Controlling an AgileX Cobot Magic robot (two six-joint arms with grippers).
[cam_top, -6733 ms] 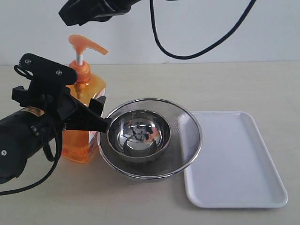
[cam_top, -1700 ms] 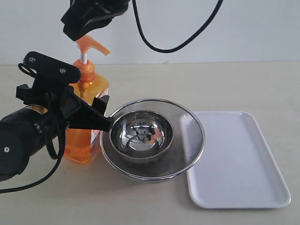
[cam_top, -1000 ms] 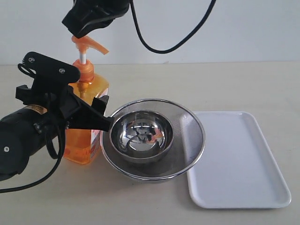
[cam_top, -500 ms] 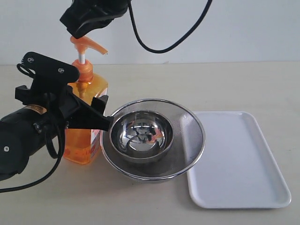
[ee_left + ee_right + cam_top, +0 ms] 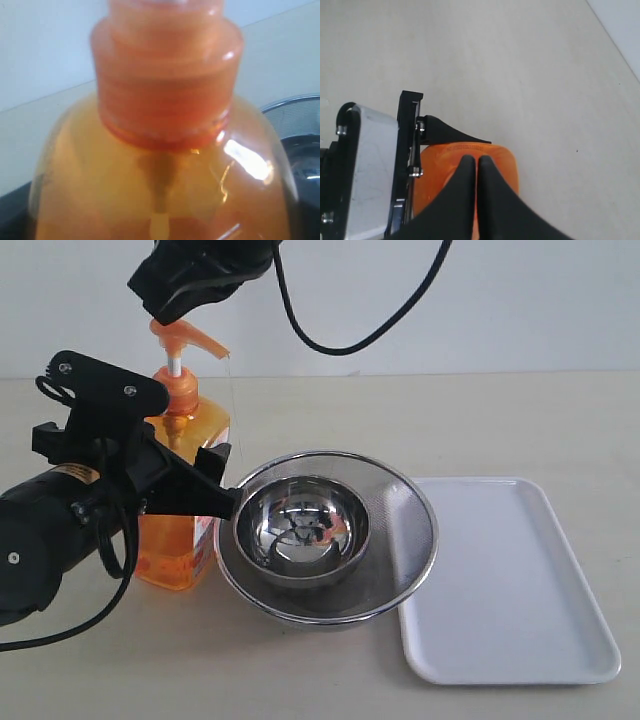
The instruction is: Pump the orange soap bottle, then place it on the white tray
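"While the right gripper [image 5: 476,159] has its fingers pinched flat together, what use is it on the pump head [image 5: 185,335]?"

"A blunt pusher, I think. The closed tips sit on top of the head, and a thin strand of soap [image 5: 230,410] hangs from the nozzle toward the mesh strainer [image 5: 405,530] and the steel bowl [image 5: 300,530] nested in it."

"And the left gripper [image 5: 215,480]?"

"It clasps the orange soap bottle [image 5: 170,540] around the body. One finger crosses the front and the other is mostly hidden. That likely braces it against the push and readies it for carrying."

"Where does the bottle stand?"

"Upright on the table [image 5: 500,420], just beside the strainer. The white tray [image 5: 520,640] lies beyond the strainer, on its other side."
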